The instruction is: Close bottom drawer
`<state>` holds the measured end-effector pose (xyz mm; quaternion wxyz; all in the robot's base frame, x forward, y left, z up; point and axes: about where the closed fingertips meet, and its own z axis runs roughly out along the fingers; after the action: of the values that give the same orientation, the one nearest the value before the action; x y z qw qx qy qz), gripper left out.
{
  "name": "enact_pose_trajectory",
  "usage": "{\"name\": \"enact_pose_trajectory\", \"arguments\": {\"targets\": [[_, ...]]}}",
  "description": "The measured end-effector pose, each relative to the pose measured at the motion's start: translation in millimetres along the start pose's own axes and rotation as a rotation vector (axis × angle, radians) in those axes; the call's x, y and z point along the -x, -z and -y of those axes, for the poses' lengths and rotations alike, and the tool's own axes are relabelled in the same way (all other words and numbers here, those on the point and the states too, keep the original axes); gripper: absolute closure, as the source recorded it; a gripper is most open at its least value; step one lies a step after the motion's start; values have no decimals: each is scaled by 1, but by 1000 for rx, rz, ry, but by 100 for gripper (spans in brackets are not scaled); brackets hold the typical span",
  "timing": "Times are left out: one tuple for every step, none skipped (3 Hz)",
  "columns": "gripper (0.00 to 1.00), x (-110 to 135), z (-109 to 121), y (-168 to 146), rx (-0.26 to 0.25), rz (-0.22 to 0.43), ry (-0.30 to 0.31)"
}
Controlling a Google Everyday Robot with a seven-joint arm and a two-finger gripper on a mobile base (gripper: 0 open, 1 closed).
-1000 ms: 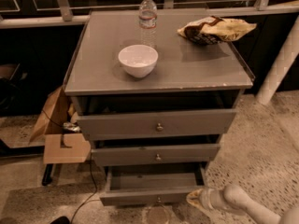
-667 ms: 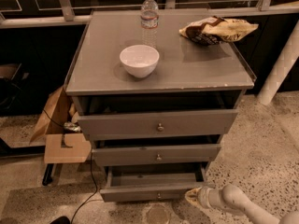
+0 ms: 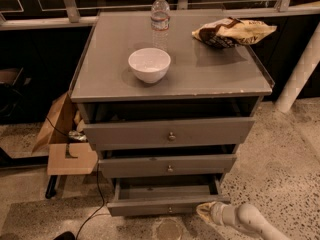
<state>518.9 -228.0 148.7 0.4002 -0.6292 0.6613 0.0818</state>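
In the camera view, we see the claw low down at the right end of the bottom drawer. It has slid a little to the left since a moment ago. Now it sits right at the drawer's front corner, touching it or almost touching. The claw is shut. The bottom drawer sticks out about as far as before, so it is not shut yet. We think the claw is getting set to push the front back in.

On the bench sit a white bowl, a water bottle behind it, and a snack bag at the right. None of these has moved. The floor is speckled stone. A cardboard box leans by the left side, a black cord runs down to the floor, and a white pole stands at the right.
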Motion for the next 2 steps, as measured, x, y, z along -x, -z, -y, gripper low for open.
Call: {"name": "enact_pose_trajectory", "arguments": {"targets": [[100,1,4,-2,-70,7,37],[100,-1,10,-7,-131,0,63]]}}
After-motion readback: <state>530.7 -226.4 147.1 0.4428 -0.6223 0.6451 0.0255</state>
